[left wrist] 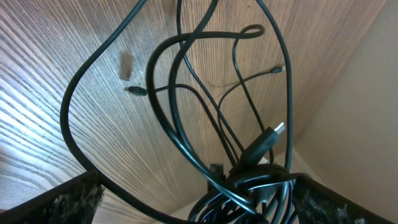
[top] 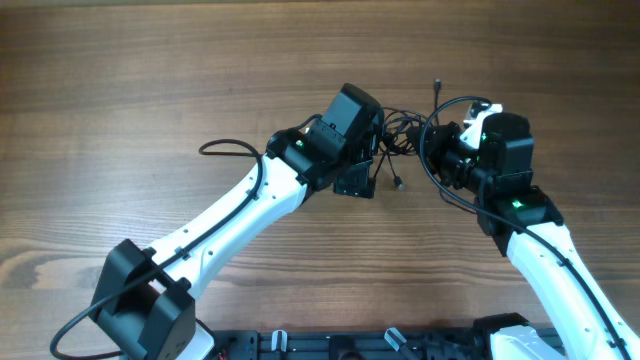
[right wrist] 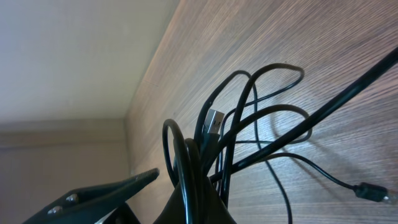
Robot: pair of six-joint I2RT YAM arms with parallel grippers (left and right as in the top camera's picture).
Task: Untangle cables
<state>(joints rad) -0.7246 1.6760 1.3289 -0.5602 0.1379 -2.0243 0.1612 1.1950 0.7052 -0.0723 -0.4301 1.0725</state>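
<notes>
So the bundle of thin black cables point(top: 398, 132) is held up in the air above the brown wood-grain bench point(top: 150, 80), a bit right of its middle, squeezed in between the two white-and-black arms where their wrists almost meet. The right fingers point(right wrist: 193, 200) are pinched fully together on the bunched part of the tangle, and from that wrist camera you can see several loops fanning out past them over the wood. There's a silver-tipped USB plug point(right wrist: 214, 118) poking up out of the clump just beyond the grip. One strand trails off to a small black plug point(right wrist: 368, 191) that hangs in the air above the bench, on the right side of that view. The left fingers point(left wrist: 56, 199) are spread as wide as they go, with nothing gripped. The knotted mass just sits in the gap between them, and the long loops run out ahead across the grain. From overhead, one loose end points to the far side and another towards the near side.
</notes>
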